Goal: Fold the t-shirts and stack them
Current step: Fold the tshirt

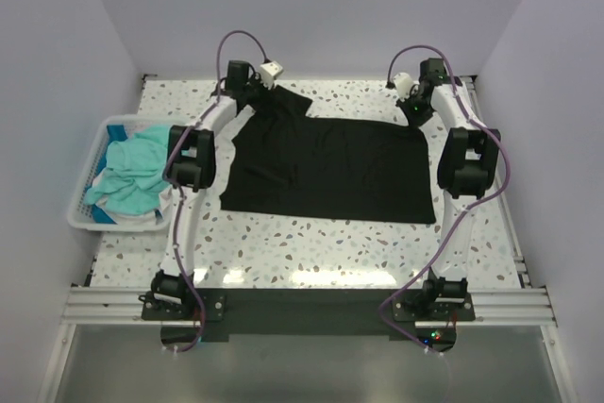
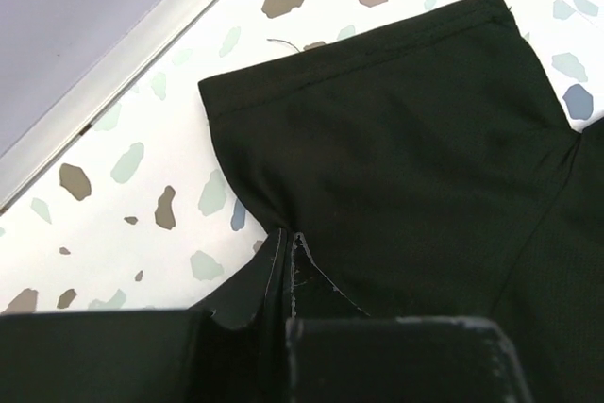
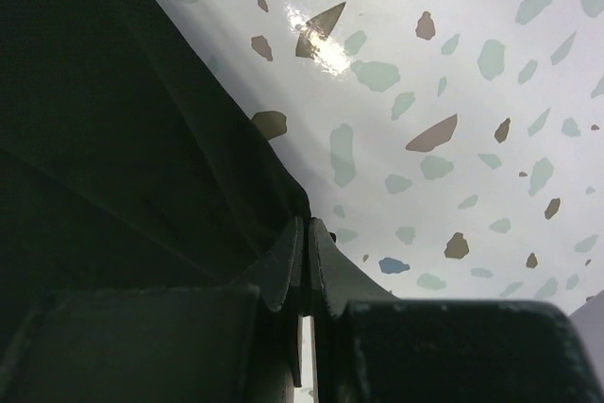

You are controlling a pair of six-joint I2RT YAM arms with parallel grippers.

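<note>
The black t-shirt [image 1: 330, 169] lies spread flat across the middle of the speckled table, one sleeve [image 1: 283, 101] sticking out at the far left. My left gripper [image 1: 247, 92] is shut on the shirt's far left edge next to that sleeve; the left wrist view shows the cloth [image 2: 396, 139] pinched between the closed fingers [image 2: 289, 250]. My right gripper [image 1: 413, 112] is shut on the shirt's far right corner [image 3: 113, 120], fingers closed together [image 3: 309, 228]. Teal t-shirts [image 1: 132, 172] lie crumpled in the basket on the left.
The white slatted basket [image 1: 83, 216] stands at the table's left edge, beside my left arm. The back wall rail [image 2: 113, 73] runs close behind the left gripper. Speckled tabletop [image 1: 311, 247] shows in front of the shirt.
</note>
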